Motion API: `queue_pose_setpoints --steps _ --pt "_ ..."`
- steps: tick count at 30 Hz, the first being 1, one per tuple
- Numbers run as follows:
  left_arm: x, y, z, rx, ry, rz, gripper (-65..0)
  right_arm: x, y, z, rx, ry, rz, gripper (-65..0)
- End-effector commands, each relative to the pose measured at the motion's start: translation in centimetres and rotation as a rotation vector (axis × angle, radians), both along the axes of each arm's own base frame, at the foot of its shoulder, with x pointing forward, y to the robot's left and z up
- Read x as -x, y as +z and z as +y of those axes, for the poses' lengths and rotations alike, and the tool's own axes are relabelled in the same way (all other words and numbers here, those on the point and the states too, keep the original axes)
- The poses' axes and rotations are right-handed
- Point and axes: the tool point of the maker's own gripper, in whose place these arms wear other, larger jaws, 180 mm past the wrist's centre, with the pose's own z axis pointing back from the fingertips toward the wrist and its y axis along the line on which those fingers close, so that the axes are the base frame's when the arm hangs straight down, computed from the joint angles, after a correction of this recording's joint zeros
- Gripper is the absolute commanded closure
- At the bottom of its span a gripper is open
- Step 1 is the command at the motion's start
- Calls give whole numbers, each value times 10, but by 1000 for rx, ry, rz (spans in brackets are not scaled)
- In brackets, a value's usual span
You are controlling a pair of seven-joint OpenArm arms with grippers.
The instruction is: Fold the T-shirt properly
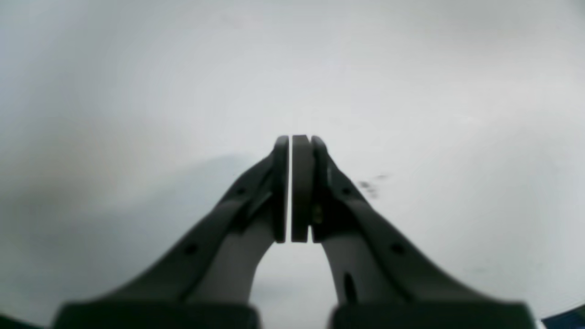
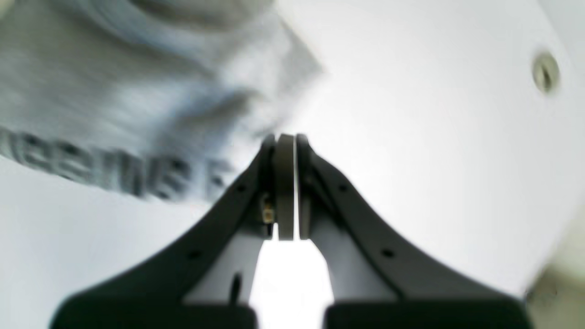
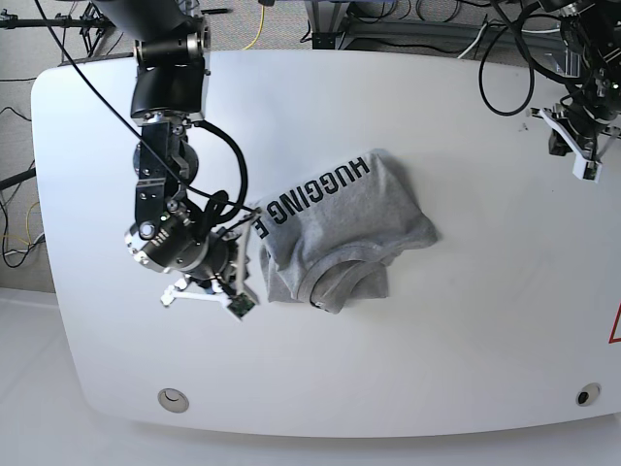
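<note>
**Operator:** White table (image 3: 485, 330) fills my base view. Nearest me, the right gripper (image 3: 254, 221) sits with jaws pressed together on nothing, just beside the T-shirt (image 3: 340, 228) edge by the lettering.

**Support:** And the left gripper (image 3: 579, 146)?

**Operator:** Far corner, well apart from the cloth, pads together, empty.

**Support:** Step?

**Operator:** Between folds, I judge. Next I must open the jaws and pinch an edge. Shirt lies mid-table, bunched, collar toward me, lettering up, not yet a neat rectangle.
</note>
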Motion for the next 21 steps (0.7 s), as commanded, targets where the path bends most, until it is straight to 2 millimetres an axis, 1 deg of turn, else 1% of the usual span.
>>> queue_pose_setpoints --steps 1,3,4,7,8,9,13,14,17,19,21 --pt "-10 27 14 -60 -10 -64 0 -6 14 -30 78 -53 -43 -5" --pt "-1 29 23 -82 4 -43 0 2 11 -60 147 -108 -35 -5" --pt "4 30 29 -96 13 -31 0 6 12 -75 180 -135 -40 -5" --pt "15 30 39 -113 38 -2 0 22 13 -111 253 -209 -40 -5" --pt "20 30 42 -117 48 7 0 29 12 -124 277 -234 -32 -5" --pt "27 29 47 -123 62 20 0 39 13 -143 311 -278 -28 -5" --pt "49 25 57 -135 100 63 0 67 12 -188 383 -387 1 -5" --pt "57 24 61 -140 109 80 0 82 9 -205 414 -433 31 -5" --pt "77 19 65 -147 125 123 0 113 3 -239 477 -522 91 -5" --pt "86 16 66 -148 128 145 0 130 1 -256 512 -563 122 -5" --pt "99 8 61 -131 134 176 0 154 -2 -275 554 -612 163 -5"
